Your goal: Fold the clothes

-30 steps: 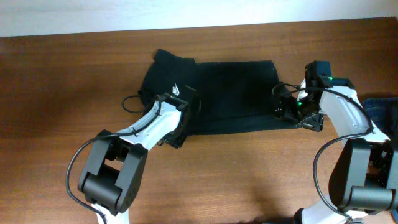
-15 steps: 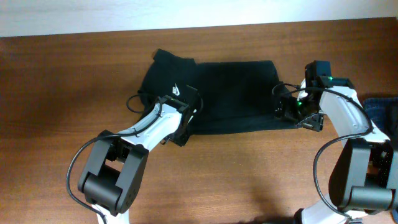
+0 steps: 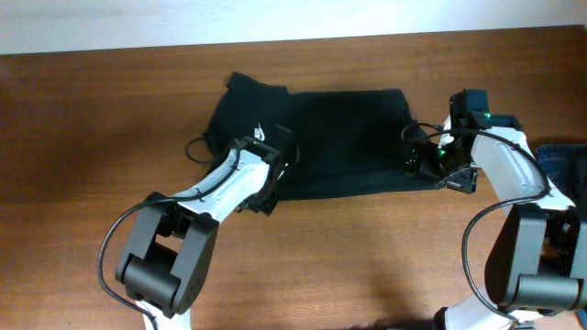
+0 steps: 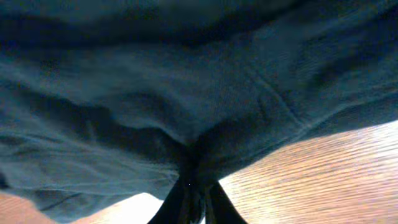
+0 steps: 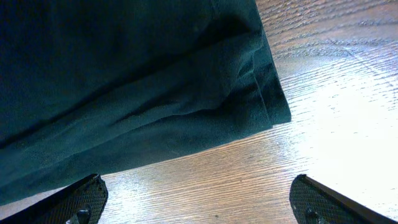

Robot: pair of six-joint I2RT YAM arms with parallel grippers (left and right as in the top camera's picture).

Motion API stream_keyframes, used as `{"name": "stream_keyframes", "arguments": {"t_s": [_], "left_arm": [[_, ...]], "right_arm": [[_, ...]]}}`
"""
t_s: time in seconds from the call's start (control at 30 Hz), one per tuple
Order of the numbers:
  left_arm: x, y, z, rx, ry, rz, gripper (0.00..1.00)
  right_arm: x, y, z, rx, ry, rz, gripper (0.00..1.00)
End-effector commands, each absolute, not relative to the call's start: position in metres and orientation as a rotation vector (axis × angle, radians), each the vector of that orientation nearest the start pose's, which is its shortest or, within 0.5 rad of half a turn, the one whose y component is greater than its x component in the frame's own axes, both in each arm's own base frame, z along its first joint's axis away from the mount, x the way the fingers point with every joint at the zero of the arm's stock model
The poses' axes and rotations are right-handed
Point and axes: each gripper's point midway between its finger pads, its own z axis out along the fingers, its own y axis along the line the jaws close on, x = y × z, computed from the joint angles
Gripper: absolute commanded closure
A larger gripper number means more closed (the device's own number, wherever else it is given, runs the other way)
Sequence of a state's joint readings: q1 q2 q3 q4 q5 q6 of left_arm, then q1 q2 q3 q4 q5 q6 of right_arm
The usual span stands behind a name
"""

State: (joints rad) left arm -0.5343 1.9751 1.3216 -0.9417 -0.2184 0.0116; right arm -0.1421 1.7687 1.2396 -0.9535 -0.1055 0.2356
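Black T-shirt lies spread on the far-middle part of the wood table, long side running L-R, small white logo face up near its left end. It looks partly folded into a wide band, w/ one sleeve poking out at the far-left corner.

Left claw is pressed together on a pinch of the shirt's near hem. Cloth puckers and bunches right into the tips, so prob. a real grip, taken to lift that edge for the next fold.

Right claw is spread wide and low over the wood, w/ the shirt's near-right corner just ahead of the gap and no contact visible. Judged: lined up to take the matching corner so both ends rise evenly.

Edges and room:
- The near hem runs fairly straight between the two claws.
- Bare wood lies in front of it and to the left, and there's a narrower strip behind, so folding away or toward the arms both seem OK.
- Blue denim sits at the right table edge, beside the right arm but apart from the shirt, so a wide right swing could snag it.
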Motion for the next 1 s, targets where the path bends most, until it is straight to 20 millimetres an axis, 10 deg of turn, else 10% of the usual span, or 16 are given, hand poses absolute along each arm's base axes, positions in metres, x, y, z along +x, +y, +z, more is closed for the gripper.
{"name": "stream_keyframes", "arguments": {"t_s": [0.0, 0.97], "left_arm": [[0.334, -0.150, 0.026, 0.842, 2.931, 0.358, 0.94], [0.442, -0.153, 0.067, 0.606, 2.536, 0.423, 0.86]], "right_arm": [[0.333, -0.029, 0.054, 0.565, 3.009, 0.149, 0.01], [0.335, -0.030, 0.054, 0.562, 2.999, 0.149, 0.01]]}}
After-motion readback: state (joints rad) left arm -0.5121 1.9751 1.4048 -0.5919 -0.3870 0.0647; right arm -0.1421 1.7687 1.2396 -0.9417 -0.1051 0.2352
